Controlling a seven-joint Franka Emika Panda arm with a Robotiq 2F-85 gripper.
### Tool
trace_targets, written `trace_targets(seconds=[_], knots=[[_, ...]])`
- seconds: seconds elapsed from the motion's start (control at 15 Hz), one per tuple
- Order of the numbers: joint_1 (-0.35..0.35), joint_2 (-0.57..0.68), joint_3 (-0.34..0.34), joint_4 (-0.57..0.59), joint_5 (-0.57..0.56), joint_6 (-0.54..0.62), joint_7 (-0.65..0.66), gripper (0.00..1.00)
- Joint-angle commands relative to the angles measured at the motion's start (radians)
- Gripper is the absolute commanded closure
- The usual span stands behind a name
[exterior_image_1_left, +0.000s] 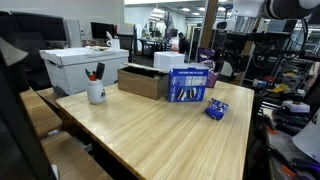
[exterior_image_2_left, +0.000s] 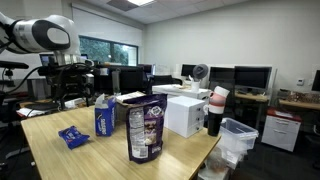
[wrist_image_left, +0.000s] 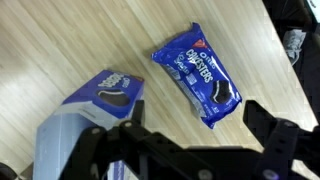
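Note:
A blue Oreo cookie packet (wrist_image_left: 200, 75) lies flat on the wooden table (wrist_image_left: 110, 40), seen as a small blue packet (exterior_image_1_left: 216, 110) (exterior_image_2_left: 72, 137) in both exterior views. Beside it stands a blue Oreo box (wrist_image_left: 95, 110) (exterior_image_1_left: 186, 84) (exterior_image_2_left: 103, 120). In the wrist view my gripper (wrist_image_left: 195, 135) hangs well above the table, open and holding nothing. The packet's lower end shows between the two dark fingers (wrist_image_left: 262, 125). The robot arm (exterior_image_2_left: 45, 35) reaches in from above the table's end.
On the table are a white mug with pens (exterior_image_1_left: 96, 92), a brown cardboard box (exterior_image_1_left: 143, 80), a white box (exterior_image_1_left: 85, 66) and a tall snack bag (exterior_image_2_left: 146, 130). A red-and-white cup (exterior_image_2_left: 217, 108) stands on the table's corner, and a bin (exterior_image_2_left: 238, 138) stands past the table edge.

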Motion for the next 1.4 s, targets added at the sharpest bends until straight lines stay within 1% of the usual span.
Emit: trace_targets(seconds=[0.0,0.33,0.8,1.07,1.13,1.2,1.27,1.33], knots=[[0.059,0.03,-0.027,0.0,-0.052,0.046,-0.071,0.0],[0.148,0.08,-0.099,0.0,-0.04,0.073,-0.145,0.0],[0.27,0.186,-0.237,-0.001,-0.056,0.221,-0.266,0.0],[0.355,0.263,-0.299,0.008,-0.03,0.238,-0.302,0.0],[0.263,0.339,-0.19,0.0,0.079,0.282,-0.383,0.0],[0.379,0.303,-0.31,0.007,-0.008,0.262,-0.317,0.0],[0.376,0.331,-0.305,0.003,-0.008,0.295,-0.334,0.0],[0.39,0.354,-0.315,-0.001,-0.021,0.335,-0.332,0.0]])
